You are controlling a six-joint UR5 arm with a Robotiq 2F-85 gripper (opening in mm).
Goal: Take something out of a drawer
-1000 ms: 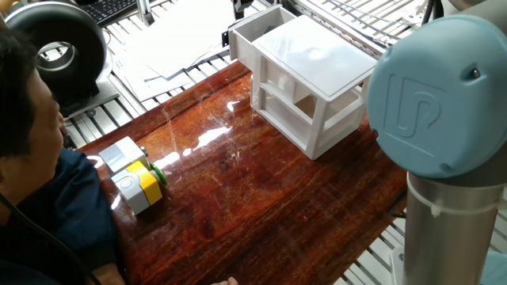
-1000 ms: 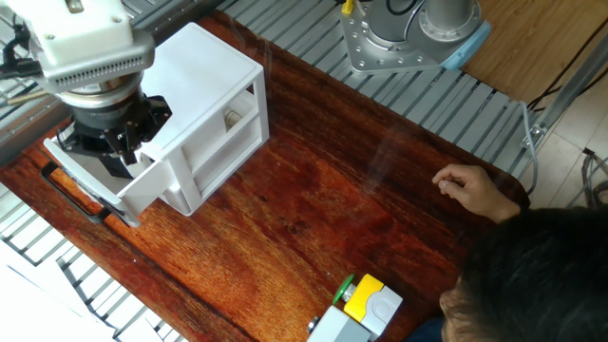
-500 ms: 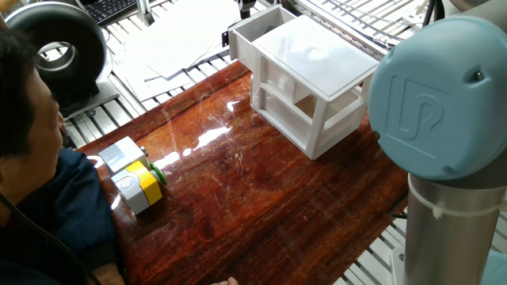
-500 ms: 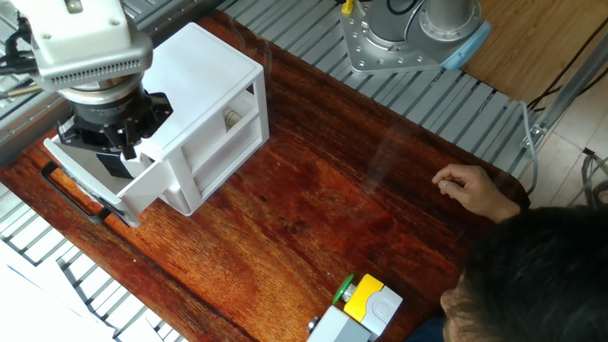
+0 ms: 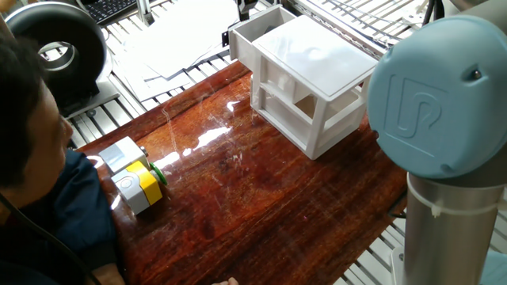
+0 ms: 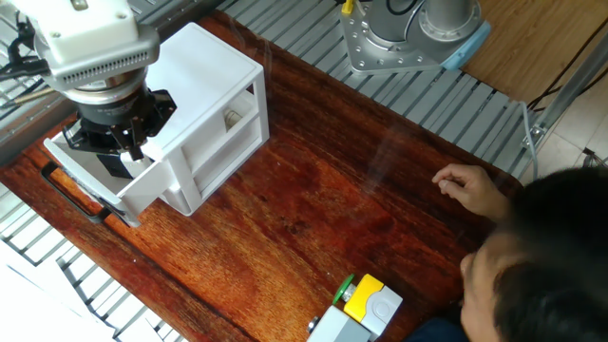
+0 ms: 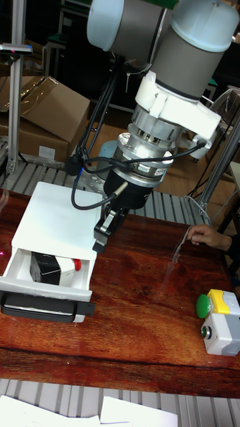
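The white drawer (image 7: 47, 290) is pulled out of the top tier of the white cabinet (image 7: 57, 217), with its black handle toward the table's front edge. Inside it lies the something (image 7: 48, 267), a black-and-white block whose red knob points right. My gripper (image 7: 107, 233) hangs just above the drawer's right rear corner, up and to the right of the block and not touching it. Its fingers are closed and hold nothing. In the other fixed view the gripper (image 6: 112, 157) covers the inside of the drawer (image 6: 142, 185), so the block is partly hidden there.
A grey-and-yellow block with a green knob (image 7: 220, 320) stands on the wooden table at the right front. A person sits at the table (image 5: 24, 87), with a hand (image 6: 470, 185) resting on the far right edge. The arm's blue joint cap (image 5: 436, 103) fills the right of one fixed view.
The gripper has shifted slightly above the open drawer. The person's head has leaned further into view. The block and the drawer have not moved.
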